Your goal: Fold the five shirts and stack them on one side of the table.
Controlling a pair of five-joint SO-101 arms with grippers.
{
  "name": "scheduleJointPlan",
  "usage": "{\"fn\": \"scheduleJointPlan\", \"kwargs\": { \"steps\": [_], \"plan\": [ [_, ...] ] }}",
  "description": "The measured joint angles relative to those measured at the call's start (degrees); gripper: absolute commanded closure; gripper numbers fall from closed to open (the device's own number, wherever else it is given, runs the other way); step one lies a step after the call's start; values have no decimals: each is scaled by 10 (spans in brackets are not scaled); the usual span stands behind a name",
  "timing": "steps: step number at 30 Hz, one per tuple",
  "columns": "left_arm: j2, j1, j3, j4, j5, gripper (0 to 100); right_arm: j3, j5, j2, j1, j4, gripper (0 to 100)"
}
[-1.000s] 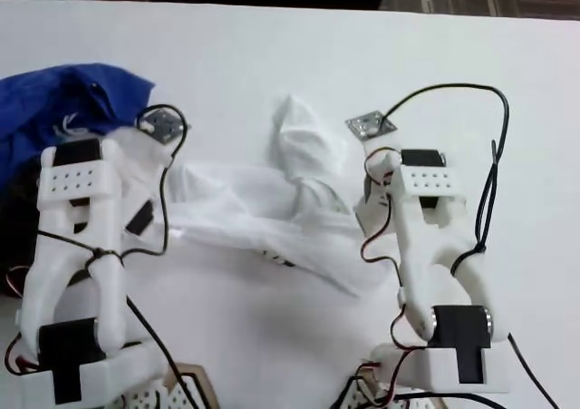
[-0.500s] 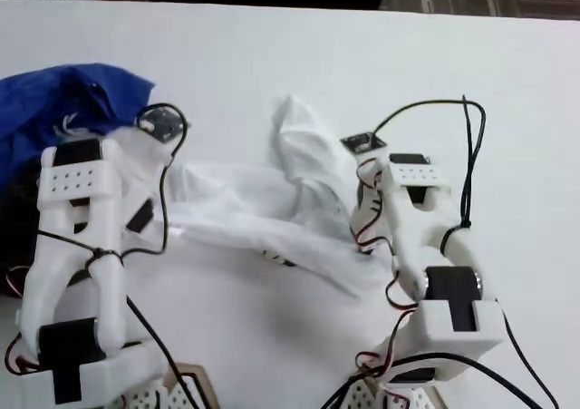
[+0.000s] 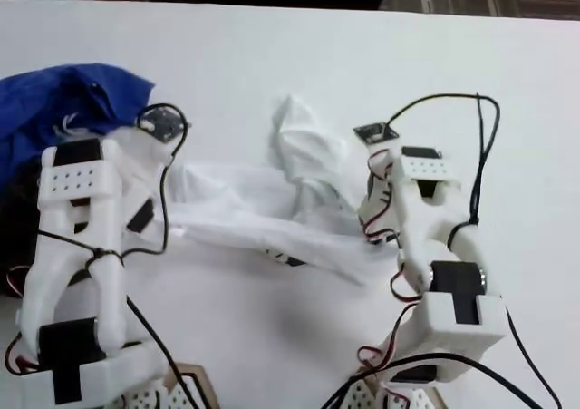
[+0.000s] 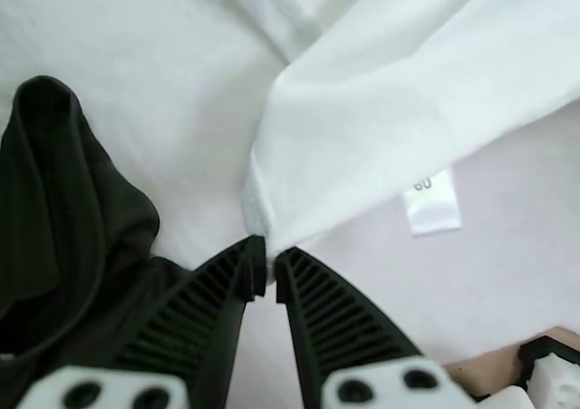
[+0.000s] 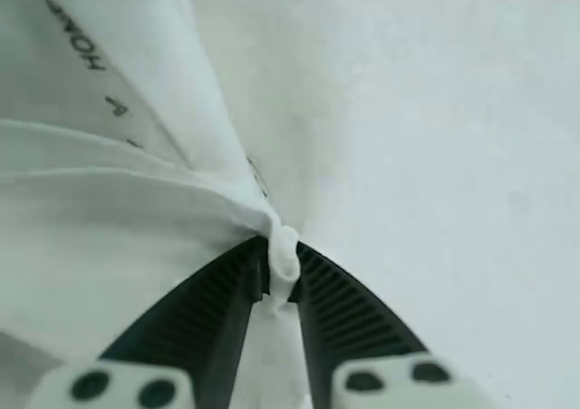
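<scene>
Where our two arms meet the cloth, the left gripper (image 4: 270,268), just beside a dark garment (image 4: 63,209), is closed to a sliver on a hemmed corner of the white shirt (image 3: 245,211), and the right gripper (image 5: 279,268) is clamped on a small bunched fold of the same shirt. It lies crumpled between the arms at mid-frame on the table (image 3: 507,55), one end rising in a peak. We judge it light, limp and prone to slip, so hems and seams give the surest hold. Farther off, upper left, a blue shirt (image 3: 63,101) lies heaped.
</scene>
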Motion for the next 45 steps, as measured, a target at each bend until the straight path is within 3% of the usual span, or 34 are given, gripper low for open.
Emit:
{"fn": "scheduleJointPlan", "kwargs": {
  "steps": [8,13,18,31,38,45],
  "plan": [
    [0,62,-26,24,3,976,-57,0,-212,10,59,978],
    [0,109,-185,118,50,976,-97,0,-338,10,43,978],
    [0,112,-364,194,60,976,-144,33,-419,10,25,978],
    [-152,81,-552,207,60,976,-340,93,-570,14,24,978],
    [-251,81,-594,206,60,976,-425,94,-633,14,24,978],
    [-341,80,-593,198,60,976,-533,149,-678,16,24,978]
  ]
}}
